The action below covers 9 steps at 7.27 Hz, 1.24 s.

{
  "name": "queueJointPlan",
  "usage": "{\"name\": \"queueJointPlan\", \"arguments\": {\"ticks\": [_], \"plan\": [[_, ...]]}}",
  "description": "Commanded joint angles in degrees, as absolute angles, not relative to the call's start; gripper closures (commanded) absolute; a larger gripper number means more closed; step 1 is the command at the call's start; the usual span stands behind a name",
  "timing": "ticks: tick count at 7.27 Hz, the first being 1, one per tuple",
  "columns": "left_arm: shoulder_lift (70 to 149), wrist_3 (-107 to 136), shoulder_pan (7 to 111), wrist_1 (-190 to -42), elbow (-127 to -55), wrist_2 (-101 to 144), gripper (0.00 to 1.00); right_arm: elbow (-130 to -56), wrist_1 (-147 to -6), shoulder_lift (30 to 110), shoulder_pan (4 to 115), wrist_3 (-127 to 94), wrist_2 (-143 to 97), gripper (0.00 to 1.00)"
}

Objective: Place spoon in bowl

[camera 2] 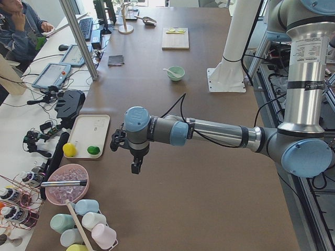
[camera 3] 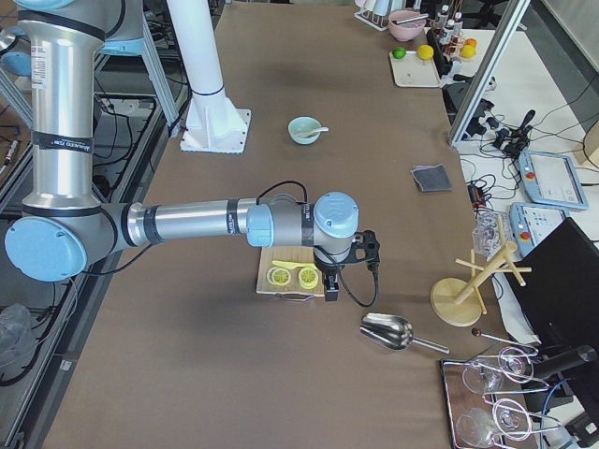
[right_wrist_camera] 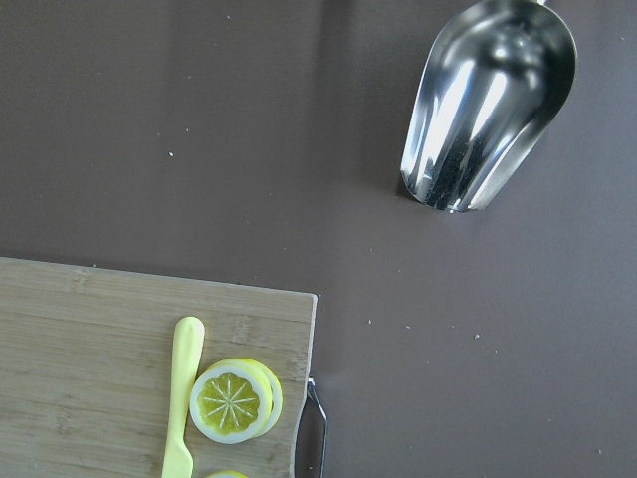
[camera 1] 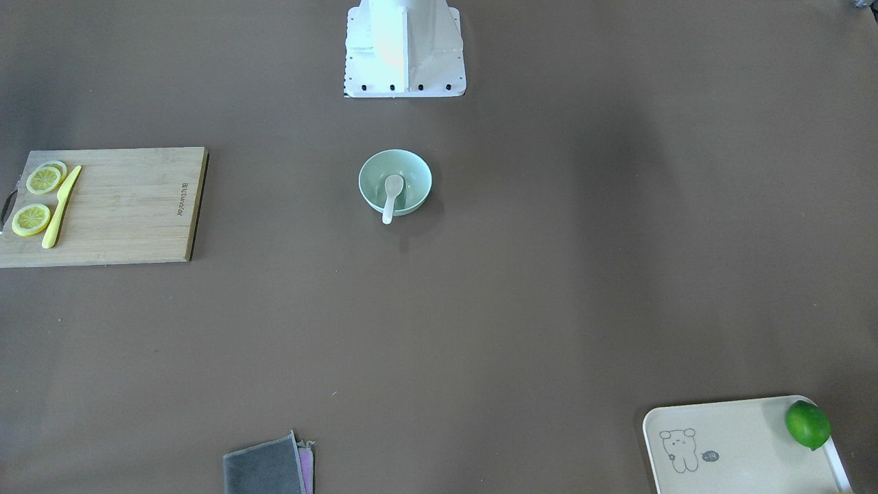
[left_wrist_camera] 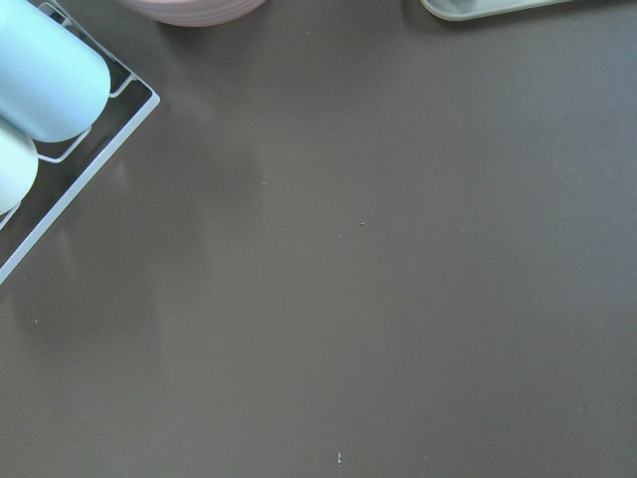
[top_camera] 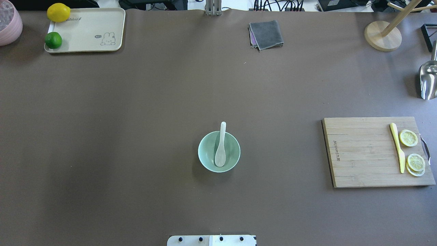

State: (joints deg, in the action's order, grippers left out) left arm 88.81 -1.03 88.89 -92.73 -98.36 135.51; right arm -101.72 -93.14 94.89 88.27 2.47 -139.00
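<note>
Resting: spoon (top_camera: 221, 150), scoop inside bowl (top_camera: 233, 150) at tabletop (top_camera: 136, 136) centre, handle over the rim toward 12 o'clock from overhead. My left end effector (camera 2: 136, 166) and right end effector (camera 3: 329, 288): well clear; open or closed, I cannot tell. Placement looks complete; avoid nudging the handle.

On my overhead feed, a wooden cutting board (top_camera: 368, 152) sits on the right of the brown desk (top_camera: 136, 119), with a yellow knife (top_camera: 397, 147) lying on it just beside some lemon slices (top_camera: 408, 138). Beyond the board I see a steel scoop (top_camera: 428, 80) lying on its side and a wooden stand (top_camera: 382, 36) with a round base. A folded grey cloth (top_camera: 266, 34) rests near the far edge, and in the far left corner a cream tray (top_camera: 85, 32) carries a lime (top_camera: 53, 40) and a lemon (top_camera: 58, 12), with a pink bowl (top_camera: 8, 22) close by.
</note>
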Motion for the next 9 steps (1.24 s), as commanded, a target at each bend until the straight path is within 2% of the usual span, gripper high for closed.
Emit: {"name": "queueJointPlan", "arguments": {"ticks": [1, 9], "plan": [[86.23, -0.53, 88.86, -94.13, -98.09, 136.41, 0.03, -101.69, -93.08, 94.75, 88.24, 2.29, -141.05, 0.0], [84.12, -0.79, 90.53, -94.04, -100.28, 136.06, 0.03, -102.84, -93.16, 93.78, 88.33, 2.28, -141.42, 0.0]]}}
